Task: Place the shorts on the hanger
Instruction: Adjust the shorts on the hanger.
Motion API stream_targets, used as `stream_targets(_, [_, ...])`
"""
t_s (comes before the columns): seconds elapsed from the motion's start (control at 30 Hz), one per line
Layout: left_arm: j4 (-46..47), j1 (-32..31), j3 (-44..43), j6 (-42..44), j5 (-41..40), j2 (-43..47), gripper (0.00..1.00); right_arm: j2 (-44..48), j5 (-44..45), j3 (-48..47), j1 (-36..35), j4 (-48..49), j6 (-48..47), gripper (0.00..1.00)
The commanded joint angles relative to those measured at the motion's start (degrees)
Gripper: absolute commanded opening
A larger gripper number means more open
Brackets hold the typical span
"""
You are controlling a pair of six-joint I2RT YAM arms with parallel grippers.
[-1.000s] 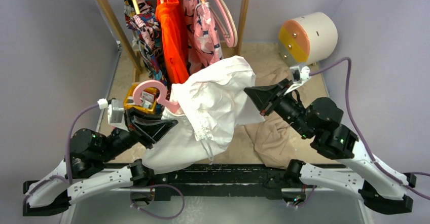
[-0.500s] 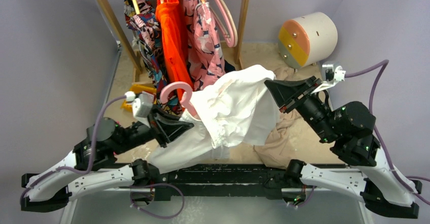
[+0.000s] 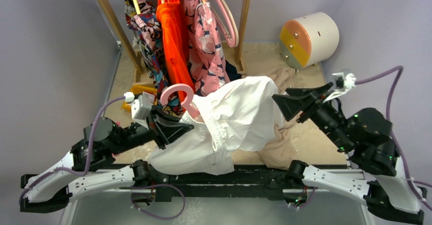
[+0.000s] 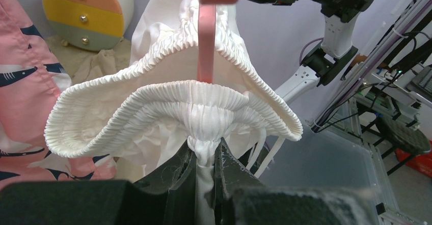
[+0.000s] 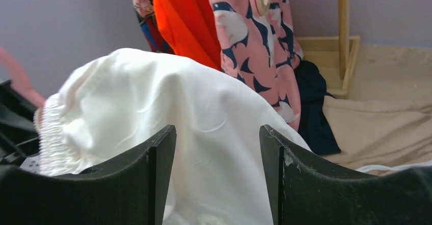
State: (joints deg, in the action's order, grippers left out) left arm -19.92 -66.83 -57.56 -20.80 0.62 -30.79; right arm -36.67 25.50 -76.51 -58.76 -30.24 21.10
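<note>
The white shorts (image 3: 244, 113) hang in the air between the two arms, bunched over the pink hanger (image 3: 176, 91), whose loop hook sticks up at their left end. In the left wrist view the hanger's stem (image 4: 206, 47) rises out of the gathered waistband (image 4: 168, 97). My left gripper (image 4: 206, 156) is shut on a pinch of that waistband, drawstrings dangling beside it. My right gripper (image 3: 281, 95) stands open just right of the shorts' leg. The white cloth (image 5: 153, 97) lies beyond its spread fingertips (image 5: 164, 136) and is not pinched.
Behind stands a wooden rack (image 3: 245, 16) hung with a comic-print garment, an orange garment (image 3: 173, 31) and a pink navy-patterned one (image 3: 206, 47). A tan garment (image 3: 300, 138) lies on the table under the right arm. A white drum with yellow and orange drawers (image 3: 311, 36) sits back right.
My right gripper has let go of the shorts' leg, opened and drawn back to the right. The freed cloth has sagged. The left arm swung right with the hanger, then held still.
</note>
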Motion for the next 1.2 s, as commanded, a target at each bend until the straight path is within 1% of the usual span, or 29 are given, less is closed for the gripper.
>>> stream_targets(0.0, [2.8,0.0,-2.7,1.7,-0.8,-0.3,0.00,0.1,-10.1,-5.6,0.0,4.1,-6.9,0.64])
stream_targets(0.1, [1.3,0.0,-2.9,2.0,-0.6,-1.2,0.00,-2.3,-14.5,-8.8,0.0,5.7,-10.9,0.64])
stream_targets(0.2, [-0.9,0.0,-3.8,2.4,1.6,-3.4,0.00,-6.9,-20.8,-10.3,0.0,6.0,-13.7,0.63])
stream_targets(0.3, [-2.3,0.0,-4.3,2.5,4.4,-5.9,0.00,-10.6,-24.8,-9.1,0.0,6.9,-15.9,0.63])
stream_targets(0.4, [-3.0,0.0,-5.0,2.7,6.6,-7.9,0.00,-12.4,-28.8,-6.9,0.0,10.3,-16.5,0.62])
stream_targets(0.5, [-4.4,0.0,-6.0,3.0,7.7,-9.9,0.00,-13.3,-35.7,-5.7,0.0,13.9,-17.1,0.62])
stream_targets(0.6, [-7.4,0.0,-8.5,3.8,10.4,-12.3,0.00,-14.2,-41.8,-7.2,0.0,13.0,-18.8,0.62])
stream_targets(0.7, [-8.8,0.0,-10.4,4.6,12.4,-13.4,0.00,-14.5,-43.4,-8.3,0.0,9.6,-20.9,0.62])
stream_targets(0.8, [-9.4,0.0,-11.3,5.8,12.7,-13.7,0.00,-15.4,-45.2,-8.4,0.0,6.0,-21.9,0.62])
stream_targets(0.9, [-9.7,0.1,-12.0,7.0,13.9,-14.6,0.00,-16.9,-44.9,-8.2,0.0,4.3,-22.2,0.62])
stream_targets(1.07, [-10.0,0.0,-13.1,8.2,16.2,-16.7,0.00,-18.2,-47.7,-8.3,0.0,5.3,-22.7,0.57])
stream_targets(1.17, [-10.1,0.0,-14.1,8.6,17.8,-17.8,0.00,-18.5,-50.9,-8.7,0.0,5.7,-22.7,0.53])
